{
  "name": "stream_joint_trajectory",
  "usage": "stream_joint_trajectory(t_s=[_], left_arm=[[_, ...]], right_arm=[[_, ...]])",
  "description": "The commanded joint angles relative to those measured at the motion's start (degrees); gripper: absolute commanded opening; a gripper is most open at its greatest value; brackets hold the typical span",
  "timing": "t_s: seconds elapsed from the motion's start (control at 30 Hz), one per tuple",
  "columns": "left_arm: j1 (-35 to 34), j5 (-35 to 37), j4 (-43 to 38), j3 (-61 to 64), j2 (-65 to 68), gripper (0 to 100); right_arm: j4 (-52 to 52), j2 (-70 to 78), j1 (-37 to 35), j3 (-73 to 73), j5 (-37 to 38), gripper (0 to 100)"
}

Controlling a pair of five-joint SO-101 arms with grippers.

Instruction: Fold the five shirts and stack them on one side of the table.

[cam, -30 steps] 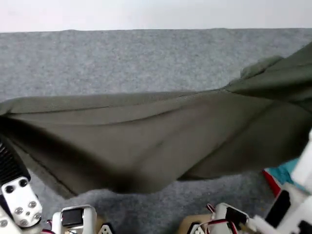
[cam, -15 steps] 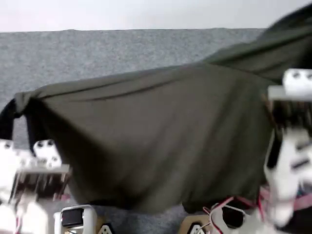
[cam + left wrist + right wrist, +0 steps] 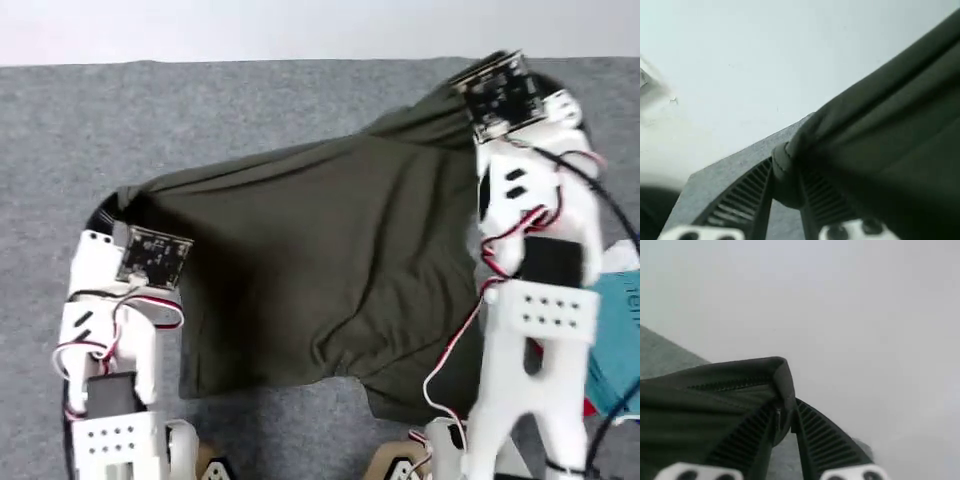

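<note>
An olive green shirt (image 3: 330, 250) is stretched over the grey table (image 3: 300, 100) between my two arms. My left gripper (image 3: 786, 182) is shut on a bunched edge of the shirt (image 3: 880, 140); in the high view it sits at the cloth's far-left corner (image 3: 118, 207). My right gripper (image 3: 784, 420) is shut on a folded hem of the shirt (image 3: 715, 390). The right arm (image 3: 525, 230) stretches out to the shirt's far right corner, where its wrist covers the grip. The shirt's near edge lies in a loose fold on the table.
A teal cloth with a red piece beneath it (image 3: 618, 330) lies at the right edge, beside the right arm's base. Bare grey table extends along the far side and the left. A white wall stands behind the table.
Both arms have moved down and toward each other, carrying the shirt. The cloth was stretched wide across the view and now is narrower and lies lower over the table.
</note>
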Motion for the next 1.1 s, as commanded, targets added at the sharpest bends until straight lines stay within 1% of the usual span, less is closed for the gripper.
stream_joint_trajectory(t_s=[0.0, 0.1, 0.27, 0.57, 0.77, 0.87, 1.0, 1.07], left_arm=[[-0.3, -0.1, -8.4, 3.5, 2.5, 0], [-0.3, 0.0, -11.6, 0.2, 9.8, 0], [0.6, 0.2, -14.2, -13.0, 28.6, 0], [1.0, 0.2, -15.1, -41.9, 66.5, 0], [1.0, 0.2, -14.9, -60.1, 85.1, 0], [1.0, 0.2, -11.5, -68.0, 91.9, 0], [1.0, 0.2, -2.0, -78.9, 98.9, 0], [1.1, 0.2, 2.8, -83.2, 101.2, 0]], right_arm=[[-8.9, 2.5, -0.5, 2.4, 1.0, 0.9], [-13.0, 6.5, -0.7, 2.3, 1.0, 0.9], [-14.7, 12.8, -0.7, -2.0, 0.7, 0.9], [-14.7, 29.8, -0.7, -17.5, 0.8, 0.9], [-14.4, 43.5, -0.7, -31.8, 0.8, 0.9], [-14.3, 49.6, -0.7, -39.0, 0.9, 0.9], [-14.0, 56.0, -0.9, -47.4, 1.0, 0.9], [-11.2, 57.9, -1.5, -50.9, 1.0, 0.9]])
